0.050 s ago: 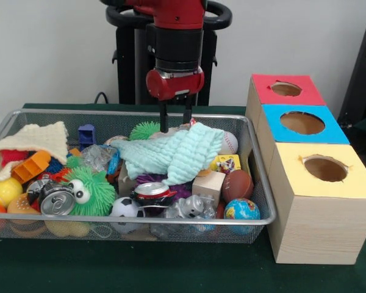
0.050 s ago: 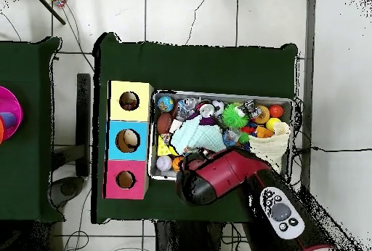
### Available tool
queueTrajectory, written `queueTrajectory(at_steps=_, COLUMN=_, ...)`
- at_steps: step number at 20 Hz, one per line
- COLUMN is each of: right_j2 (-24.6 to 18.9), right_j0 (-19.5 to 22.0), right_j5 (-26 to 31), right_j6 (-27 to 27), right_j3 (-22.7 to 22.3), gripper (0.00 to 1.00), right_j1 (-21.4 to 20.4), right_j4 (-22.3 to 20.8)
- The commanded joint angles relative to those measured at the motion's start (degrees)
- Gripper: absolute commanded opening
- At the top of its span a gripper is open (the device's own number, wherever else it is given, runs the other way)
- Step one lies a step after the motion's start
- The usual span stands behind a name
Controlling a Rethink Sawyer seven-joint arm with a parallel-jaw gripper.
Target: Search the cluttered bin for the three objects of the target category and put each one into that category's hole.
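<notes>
A wire mesh bin (image 1: 140, 221) is packed with mixed toys. My gripper (image 1: 175, 125) hangs open over the bin's back edge, its fingers just above a teal knitted cloth (image 1: 174, 152), with nothing between them. Around the cloth lie a baseball (image 1: 230, 142), a small football (image 1: 237, 184), a globe ball (image 1: 241, 209), a soccer ball (image 1: 125, 207), a wooden block (image 1: 208, 183) and a red can (image 1: 152, 191). To the right stand three boxes with holes: red (image 1: 286, 89), blue (image 1: 302, 122), yellow (image 1: 325, 168). In the overhead view the arm (image 2: 218, 179) hides the gripper.
A cream knitted cloth (image 1: 39, 141), a silver can (image 1: 57, 199), a green fuzzy toy with eyes (image 1: 91, 189), a yellow ball (image 1: 3, 191) and a green spiky ball (image 1: 145, 129) fill the bin's left and back. From overhead, the bin (image 2: 290, 117) sits beside the boxes (image 2: 129, 140).
</notes>
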State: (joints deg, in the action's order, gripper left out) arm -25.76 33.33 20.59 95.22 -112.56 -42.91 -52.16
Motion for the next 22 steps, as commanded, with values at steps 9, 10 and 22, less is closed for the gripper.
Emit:
queueTrajectory(at_steps=9, right_j2=1.17, right_j0=-0.85, right_j5=-2.67, right_j6=5.16, right_j3=0.51, gripper=1.00, right_j1=3.62, right_j4=0.64)
queueTrajectory(at_steps=10, right_j2=1.38, right_j0=-0.99, right_j5=-2.75, right_j6=5.38, right_j3=0.60, gripper=1.00, right_j1=3.73, right_j4=0.59)
queueTrajectory(at_steps=22, right_j2=4.02, right_j0=-2.46, right_j5=-6.13, right_j6=9.07, right_j3=1.33, gripper=0.00, right_j1=3.20, right_j4=2.41)
